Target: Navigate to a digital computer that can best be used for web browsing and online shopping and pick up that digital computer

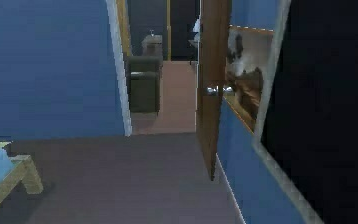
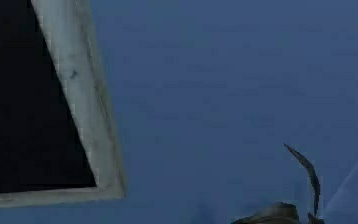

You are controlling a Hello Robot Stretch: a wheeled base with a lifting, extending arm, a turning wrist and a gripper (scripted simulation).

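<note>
My gripper (image 2: 292,195) pokes up at the arm side view's bottom right: a dark body at the edge with a thin curved finger (image 2: 305,172) rising from it. Only bare blue wall (image 2: 217,90) lies behind the finger, and the gripper holds nothing. In the forward view an open doorway (image 1: 162,70) leads out of this blue room into another room with a dark armchair (image 1: 144,80) and some small dim furniture (image 1: 152,45) farther back.
A brown wooden door (image 1: 213,85) with a metal handle (image 1: 213,90) stands ajar right of the doorway. A pale bed corner (image 1: 12,170) sits at the lower left. A framed picture (image 1: 249,70) and a dark pale-framed panel (image 1: 322,90) line the right wall. The panel (image 2: 32,100) is close alongside. Grey floor (image 1: 127,180) lies ahead.
</note>
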